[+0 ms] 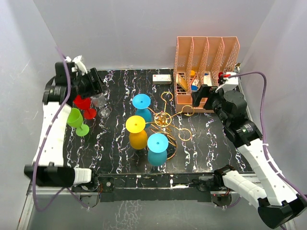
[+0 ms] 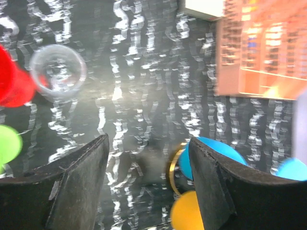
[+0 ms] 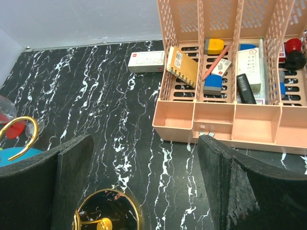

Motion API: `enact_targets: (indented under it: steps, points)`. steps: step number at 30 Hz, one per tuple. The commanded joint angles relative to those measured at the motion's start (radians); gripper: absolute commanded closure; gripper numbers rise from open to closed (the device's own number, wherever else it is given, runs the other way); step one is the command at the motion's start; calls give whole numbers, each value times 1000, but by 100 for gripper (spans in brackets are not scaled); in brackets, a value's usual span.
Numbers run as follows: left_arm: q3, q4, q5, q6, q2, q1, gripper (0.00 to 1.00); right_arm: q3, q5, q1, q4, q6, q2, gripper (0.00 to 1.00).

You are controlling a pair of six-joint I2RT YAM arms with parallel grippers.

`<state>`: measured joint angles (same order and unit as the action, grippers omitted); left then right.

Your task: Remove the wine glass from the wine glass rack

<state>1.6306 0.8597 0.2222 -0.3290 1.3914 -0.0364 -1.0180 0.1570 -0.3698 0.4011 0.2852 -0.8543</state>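
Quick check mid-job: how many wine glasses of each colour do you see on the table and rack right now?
Blue wine glasses: 2
Yellow wine glass: 1
Red wine glass: 1
Green wine glass: 1
Clear wine glass: 1
Total: 6

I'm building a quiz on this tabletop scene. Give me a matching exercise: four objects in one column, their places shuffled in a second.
Column 1
1. clear wine glass
2. yellow wine glass
3. white box
4. spiral notebook

Column 2
A. on the wine glass rack
B. in a slot of the orange file organizer
C. on the table beside the red wine glass
D. on the table just left of the organizer

Pairs: 1-C, 2-A, 3-D, 4-B
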Motion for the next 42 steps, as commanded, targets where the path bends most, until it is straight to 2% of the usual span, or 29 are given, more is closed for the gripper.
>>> enact_targets:
  steps: [1, 8, 11, 16, 19, 22, 26, 28, 33, 38, 42]
  points:
    - [-181, -208, 270, -140, -199, -5, 31, -46, -52, 2, -44, 35, -3, 2]
    - [-359, -488, 582, -367, -320, -7, 26, -141, -150, 2, -38, 84, -11, 2]
    - [-403, -519, 589, -387, -354, -27, 25, -182, -248, 3, -35, 106, -19, 2]
    - [-453, -482, 561, -352, -392, -29, 25, -254, -525, 2, -10, 45, -32, 2]
    - [-461, -447, 538, -317, -394, -29, 25, -272, -752, 2, 31, -97, -27, 2]
    - [-457, -425, 528, -290, -387, -30, 25, -255, -778, -69, 71, -280, 18, 1]
    - [-457, -421, 526, -271, -378, -30, 25, -169, -918, -129, 121, -616, 127, 2]
    - [-457, -418, 529, -261, -374, -30, 25, -146, -998, -166, 224, -858, 163, 2]
    - [-446, -386, 516, -227, -363, -30, 25, -130, -1079, -263, 377, -1229, 187, 1]
    - [-450, -380, 508, -217, -353, -30, 25, -110, -1097, -368, 373, -1363, 173, 2]
    - [-447, -375, 494, -209, -345, -29, 25, -142, -1013, -466, 396, -1472, 121, 8]
